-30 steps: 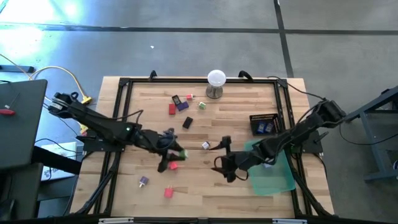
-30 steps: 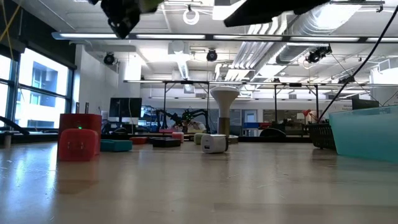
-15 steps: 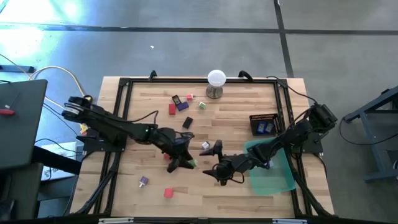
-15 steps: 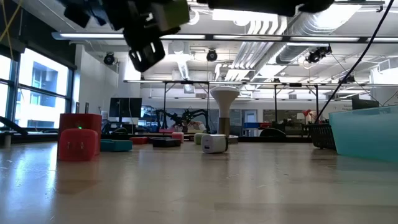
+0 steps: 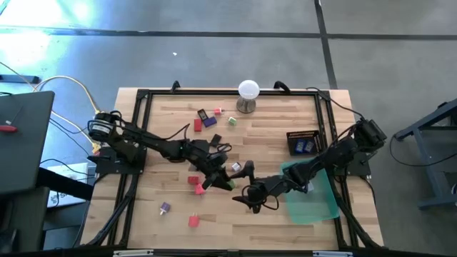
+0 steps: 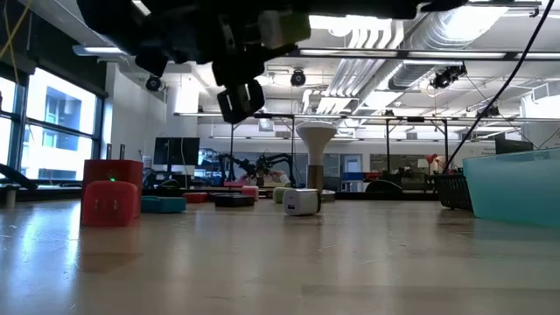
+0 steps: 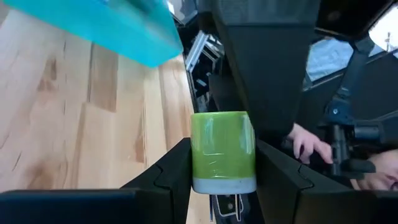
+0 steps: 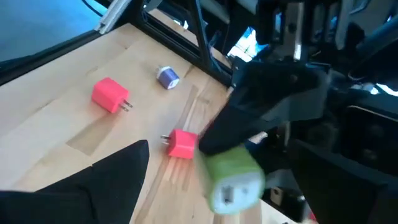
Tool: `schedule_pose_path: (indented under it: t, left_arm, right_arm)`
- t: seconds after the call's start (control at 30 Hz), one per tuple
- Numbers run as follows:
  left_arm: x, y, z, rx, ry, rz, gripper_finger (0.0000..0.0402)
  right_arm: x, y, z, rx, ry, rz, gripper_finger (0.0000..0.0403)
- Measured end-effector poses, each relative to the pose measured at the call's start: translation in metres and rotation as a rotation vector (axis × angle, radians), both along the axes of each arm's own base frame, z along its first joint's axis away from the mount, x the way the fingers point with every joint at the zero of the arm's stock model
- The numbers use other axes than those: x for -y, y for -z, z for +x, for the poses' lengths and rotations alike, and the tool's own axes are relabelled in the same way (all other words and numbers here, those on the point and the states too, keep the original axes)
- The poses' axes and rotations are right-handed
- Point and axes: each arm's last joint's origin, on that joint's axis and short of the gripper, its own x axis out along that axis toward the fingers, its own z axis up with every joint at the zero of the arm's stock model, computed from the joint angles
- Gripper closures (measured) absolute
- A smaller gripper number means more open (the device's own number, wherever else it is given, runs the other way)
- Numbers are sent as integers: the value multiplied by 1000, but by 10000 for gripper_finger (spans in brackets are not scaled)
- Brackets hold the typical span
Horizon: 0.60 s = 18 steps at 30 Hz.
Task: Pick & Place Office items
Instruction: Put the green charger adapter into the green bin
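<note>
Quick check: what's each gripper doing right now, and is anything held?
Left gripper: shut on the green plug block, lifted above the table.
Right gripper: open, holding nothing, close to the left gripper, mid-table.

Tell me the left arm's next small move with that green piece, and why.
Probably carry it on toward the right tool for a handover. The left tool is shut on the pale green blocky plug-like piece, lifted above the wooden table, and the right tool waits open just beside it, between it and the translucent green tray.
</note>
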Motion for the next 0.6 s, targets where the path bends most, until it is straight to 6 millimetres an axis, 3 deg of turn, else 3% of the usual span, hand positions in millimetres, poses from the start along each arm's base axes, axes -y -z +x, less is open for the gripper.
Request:
schedule_pose_path:
  t: [0.37, 0.6]
  left_arm:
    - [-2, -3, 1, 33, 19, -12, 269]
    - [-2, -3, 1, 38, 19, -9, 269]
  right_arm:
    - [9, 2, 4, -26, -8, 32, 43]
    - [9, 3, 4, -38, -11, 25, 119]
